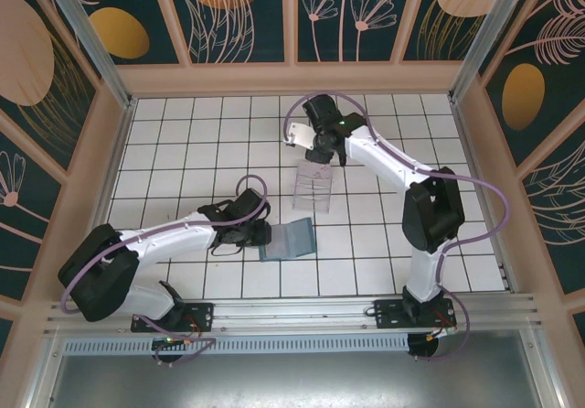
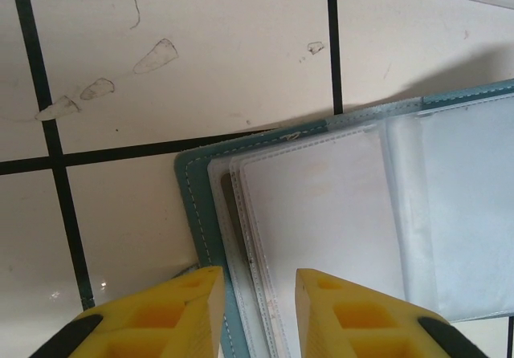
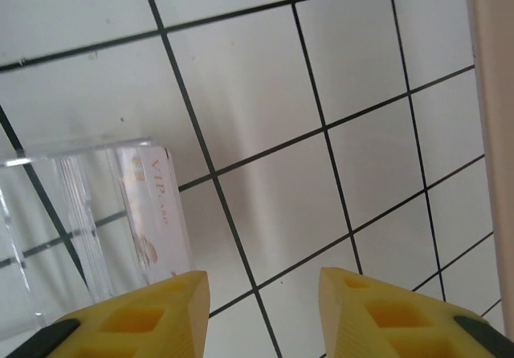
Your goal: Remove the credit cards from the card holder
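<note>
Left tool (image 2: 259,294) part-open over card holder (image 2: 195,213)

In the left wrist view the card holder (image 2: 321,213) runs out of frame on two sides. Its cloudy sleeves leave it unclear whether a card lies inside. The clear tray (image 3: 64,213) is cut by the picture's left edge and partly hidden behind a finger of the right claw (image 3: 263,282). The pale card (image 3: 152,205) in it shows blurred print. From above, the left claw (image 1: 265,235) covers the holder's left edge.
</note>
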`<action>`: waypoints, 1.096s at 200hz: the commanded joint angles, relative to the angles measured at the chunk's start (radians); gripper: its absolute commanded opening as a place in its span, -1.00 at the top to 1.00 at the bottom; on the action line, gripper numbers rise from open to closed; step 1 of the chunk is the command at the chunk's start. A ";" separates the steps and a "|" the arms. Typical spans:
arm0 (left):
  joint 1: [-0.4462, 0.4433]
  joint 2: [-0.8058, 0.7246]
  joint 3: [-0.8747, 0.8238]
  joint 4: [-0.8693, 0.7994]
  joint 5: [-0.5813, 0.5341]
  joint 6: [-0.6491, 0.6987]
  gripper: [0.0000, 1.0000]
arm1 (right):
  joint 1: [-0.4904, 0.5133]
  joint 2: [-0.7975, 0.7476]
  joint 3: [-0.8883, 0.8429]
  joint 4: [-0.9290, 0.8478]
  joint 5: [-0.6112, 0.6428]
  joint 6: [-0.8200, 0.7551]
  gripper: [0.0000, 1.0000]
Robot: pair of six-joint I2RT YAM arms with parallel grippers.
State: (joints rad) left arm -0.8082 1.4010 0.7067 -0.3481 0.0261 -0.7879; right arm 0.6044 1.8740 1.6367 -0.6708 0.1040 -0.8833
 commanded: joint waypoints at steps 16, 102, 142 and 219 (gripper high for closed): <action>-0.005 -0.031 -0.008 -0.003 -0.032 -0.016 0.38 | 0.015 -0.080 -0.045 0.087 -0.058 0.328 0.15; 0.063 -0.084 -0.024 0.054 -0.023 -0.015 0.34 | 0.130 -0.248 -0.281 0.181 -0.150 1.017 0.41; 0.105 -0.088 -0.026 0.069 -0.021 -0.002 0.33 | 0.237 -0.225 -0.293 0.088 -0.157 1.175 0.44; 0.231 -0.091 -0.076 0.147 0.050 0.011 0.29 | 0.408 -0.174 -0.335 0.045 -0.173 1.361 0.42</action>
State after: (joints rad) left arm -0.6125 1.3262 0.6521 -0.2371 0.0444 -0.7959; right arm 0.9718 1.6657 1.3109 -0.5892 -0.0662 0.3798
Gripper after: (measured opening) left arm 0.351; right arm 0.287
